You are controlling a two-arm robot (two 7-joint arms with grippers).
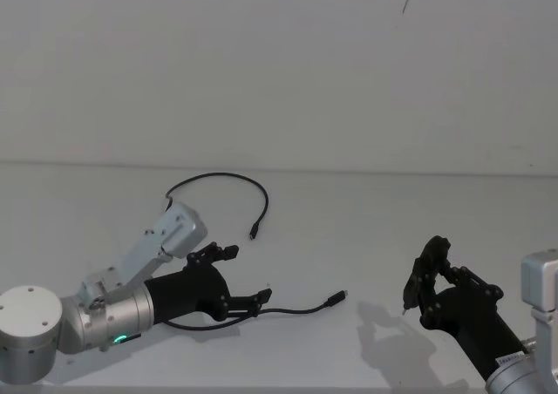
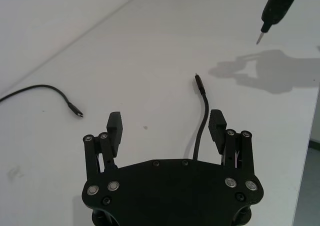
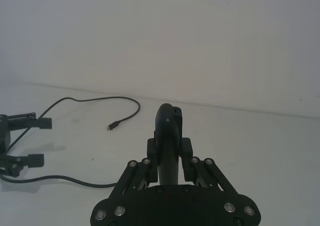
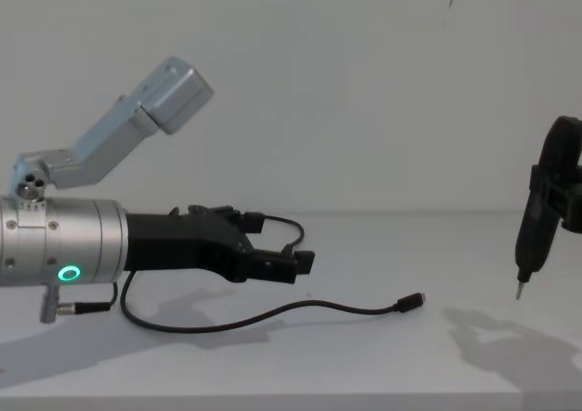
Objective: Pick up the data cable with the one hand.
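L gripper is hovering, jaws spread. Data cable is lying on desk beneath, nearer one jaw, so centring & lowering before closing is looking wise. R gripper is idling aside, pinching pen tool.

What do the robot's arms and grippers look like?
Both are black and angular with little silver screws. The left gripper sits on a shiny silver tube with a glowing green ring and a grey boxy link behind. The right gripper joins a silver-grey arm.
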